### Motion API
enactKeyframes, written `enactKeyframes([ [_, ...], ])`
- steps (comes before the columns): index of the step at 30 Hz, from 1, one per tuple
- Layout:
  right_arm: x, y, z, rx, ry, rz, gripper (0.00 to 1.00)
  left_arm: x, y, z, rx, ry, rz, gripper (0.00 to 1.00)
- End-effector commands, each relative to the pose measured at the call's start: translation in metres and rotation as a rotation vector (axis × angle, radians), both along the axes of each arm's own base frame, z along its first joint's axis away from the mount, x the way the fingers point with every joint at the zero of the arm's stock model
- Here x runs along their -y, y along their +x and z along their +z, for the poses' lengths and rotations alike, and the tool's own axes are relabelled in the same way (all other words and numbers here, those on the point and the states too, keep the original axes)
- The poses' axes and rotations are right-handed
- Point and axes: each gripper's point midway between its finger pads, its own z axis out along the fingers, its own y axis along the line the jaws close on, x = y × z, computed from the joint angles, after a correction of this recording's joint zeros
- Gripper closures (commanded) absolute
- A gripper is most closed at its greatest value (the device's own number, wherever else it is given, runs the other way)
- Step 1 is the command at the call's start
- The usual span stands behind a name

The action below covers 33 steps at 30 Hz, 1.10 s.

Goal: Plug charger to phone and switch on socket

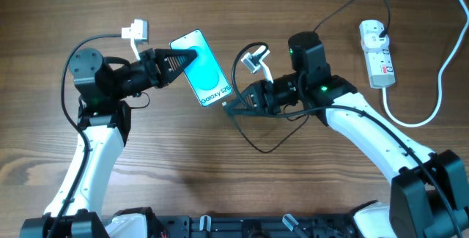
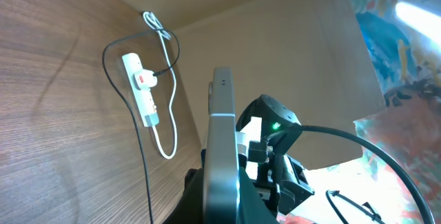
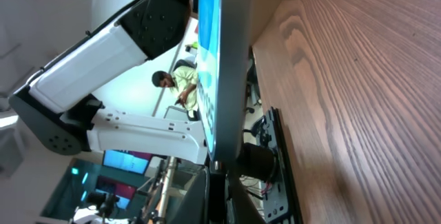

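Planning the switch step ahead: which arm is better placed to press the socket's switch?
Right. The socket lies on the right arm's side; the left gripper is farther off, clamping the phone. The right gripper would first have to release the charger.

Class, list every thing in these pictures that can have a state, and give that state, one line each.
phone: screen lit turquoise, held by one long side.
left gripper: jaws shut on the phone.
right gripper: jaws shut on the charger's plug tip.
charger: far end plugged into the socket; tip at the phone's end, seating unclear.
socket: charger plugged in; switch position too small to tell.
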Motion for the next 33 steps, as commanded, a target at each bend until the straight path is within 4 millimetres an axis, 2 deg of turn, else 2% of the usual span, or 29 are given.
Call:
enactKeyframes([
  [1,-0.001,-0.005,0.01,-0.014,0.019,0.028,0.96,0.001,0.0,0.005,0.021,0.002,-0.004,0.96],
  [7,-0.019,-0.003,0.012,0.004,-0.004,-0.003,0.95,0.001,0.0,0.005,0.021,0.002,-0.004,0.96],
  [16,-0.02,0.006,0.008,0.0,-0.032,-0.056,0.96,0.002,-0.003,0.005,0.026,0.004,-0.022,0.96],
  [24,-0.013,0.013,0.009,-0.004,-0.026,-0.074,0.95,0.004,-0.008,0.006,0.043,0.008,-0.055,0.96],
  [33,-0.011,0.014,0.013,0.008,-0.008,-0.066,0.95,0.005,-0.009,0.006,0.056,0.014,-0.059,0.96],
])
